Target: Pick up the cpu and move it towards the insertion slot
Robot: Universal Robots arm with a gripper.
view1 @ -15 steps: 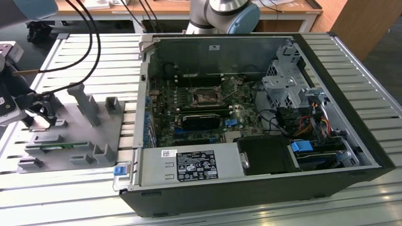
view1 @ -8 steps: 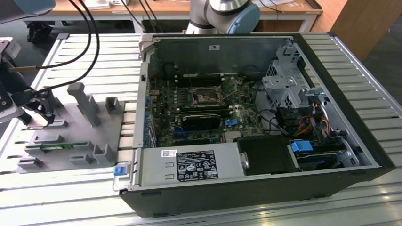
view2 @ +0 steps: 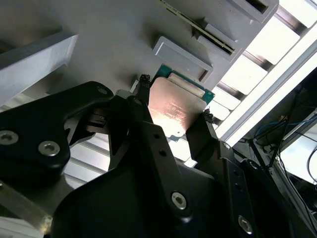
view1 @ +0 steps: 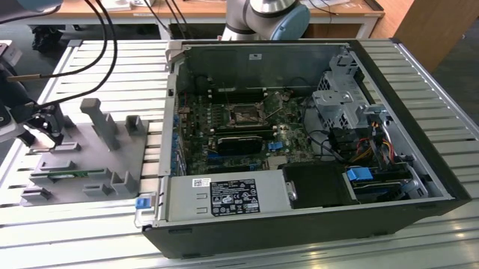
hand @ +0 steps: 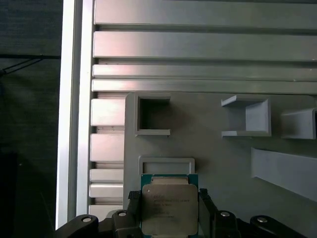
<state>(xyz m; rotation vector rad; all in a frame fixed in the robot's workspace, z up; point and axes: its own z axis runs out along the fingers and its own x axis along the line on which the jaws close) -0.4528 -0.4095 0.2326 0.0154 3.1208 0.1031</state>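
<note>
The cpu (hand: 170, 208) is a flat square chip with a silvery top and a green rim, and in both wrist views it sits between my gripper's (hand: 168, 199) black fingers. The gripper (view2: 175, 99) is shut on the cpu (view2: 173, 111), one fingertip (view2: 144, 82) pressing each of two opposite edges. It hangs just over the grey fixture plate (hand: 208, 153). In the exterior view the gripper (view1: 44, 131) stands over that plate's far left part. The insertion slot (view1: 245, 115), a black-framed square socket, lies on the motherboard inside the open computer case, well to the exterior view's right.
The grey fixture plate (view1: 82, 162) carries upright holders (view1: 101, 120) and a green memory stick (view1: 64, 175). The open case (view1: 299, 140) has raised walls, a power supply (view1: 224, 197), a drive cage (view1: 340, 103) and loose cables. Black cables (view1: 105, 50) hang above the plate.
</note>
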